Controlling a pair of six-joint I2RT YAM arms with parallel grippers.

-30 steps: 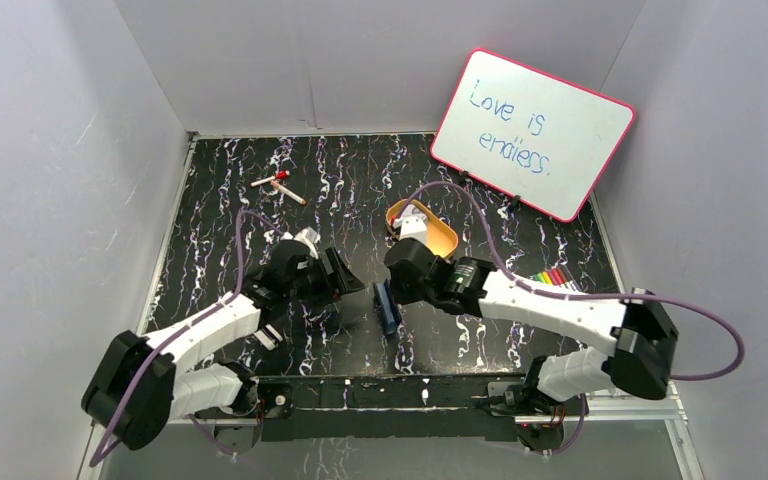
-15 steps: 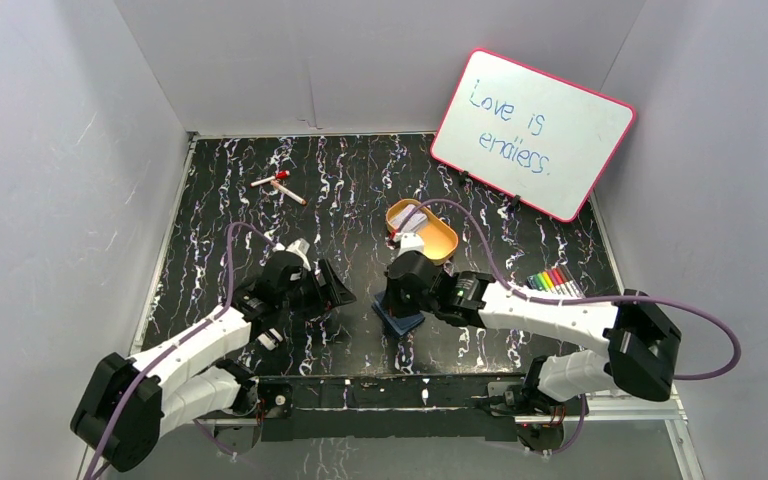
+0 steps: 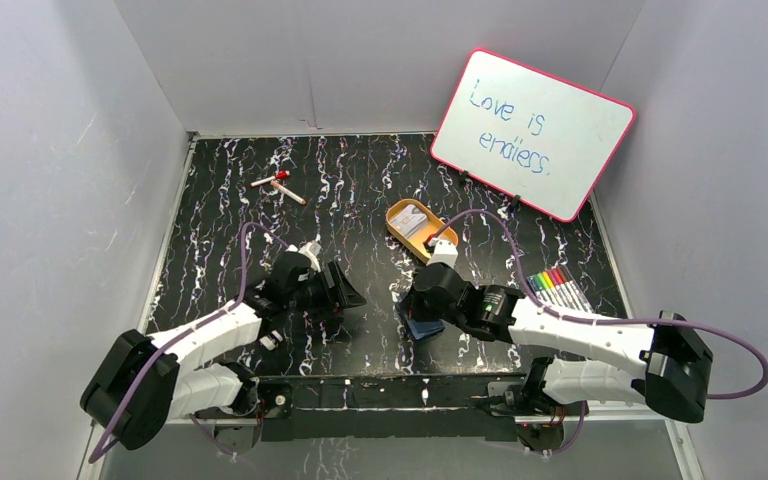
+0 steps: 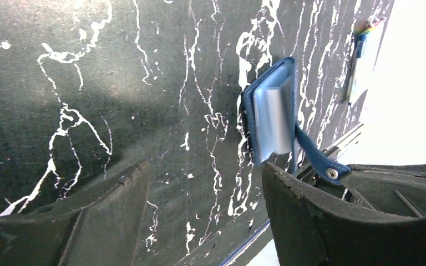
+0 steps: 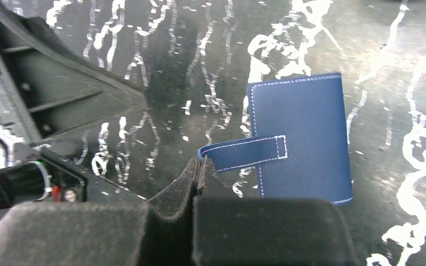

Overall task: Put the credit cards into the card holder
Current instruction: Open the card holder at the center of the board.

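The card holder (image 3: 423, 324) is a navy wallet lying near the table's front middle. My right gripper (image 3: 412, 303) is shut on the end of its snap tab (image 5: 244, 151), with the fingers pinched together at the tab tip (image 5: 198, 164). The wallet body (image 5: 302, 133) lies partly open beside the fingers. In the left wrist view the holder (image 4: 272, 113) shows a light blue inside edge. My left gripper (image 3: 346, 291) is open and empty (image 4: 205, 173), left of the holder. Pale credit cards (image 3: 415, 222) lie in the orange tin.
The oval golden-orange tin (image 3: 437, 243) sits behind the right gripper. A whiteboard (image 3: 532, 133) leans at the back right. Coloured marker pens (image 3: 558, 285) lie at the right. Two loose markers (image 3: 278, 185) lie at the back left.
My right gripper has pulled the card holder slightly right. The left gripper has shifted slightly and stays open.
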